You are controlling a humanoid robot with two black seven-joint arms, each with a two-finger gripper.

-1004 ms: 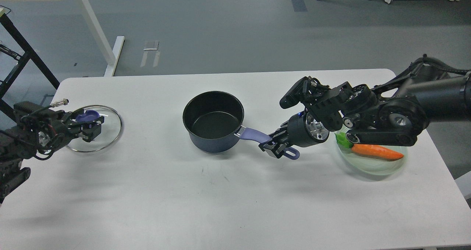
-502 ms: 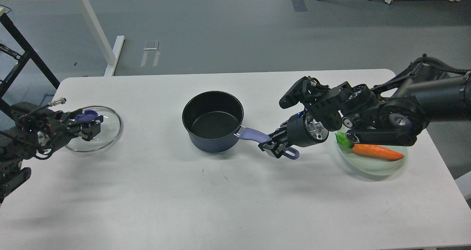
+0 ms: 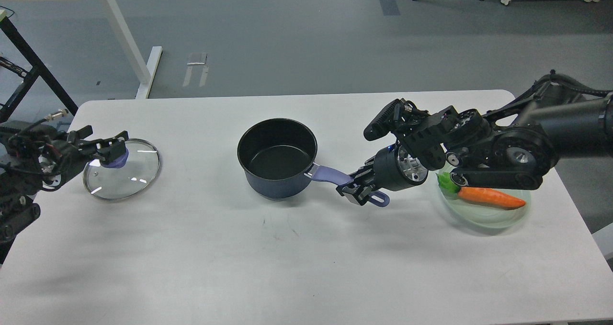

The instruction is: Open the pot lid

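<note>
**Lid off pot, flat on table at far left**

The glass lid [image 3: 121, 175] is seen lying flat on the white table [image 3: 287, 248], near the left end, well apart from the pot [image 3: 278, 157]. Its purple knob [image 3: 115, 159] sits near the centre of the lid.

The left gripper [image 3: 111, 146] is positioned just above and beside the knob, near the middle of the lid. Its two fingers are seen spread apart, one toward the far side and one right at the knob. Nothing is clamped between them; whether the near finger actually touches the knob cannot be told.

The pot is found uncovered at table centre, dark interior exposed. Its purple handle [image 3: 330, 175] points right and slightly toward the robot.

The right gripper [image 3: 357, 191] is closed around the handle's outer part, with the handle's end loop seen sticking out just past the fingers. The pot is thus held by its handle, base resting on the table.

Further right, a pale green plate [image 3: 483, 215] with a carrot [image 3: 488, 196] is partly covered by the right arm's wrist links. The plate is set near the table's right edge, well apart from the pot.
</note>
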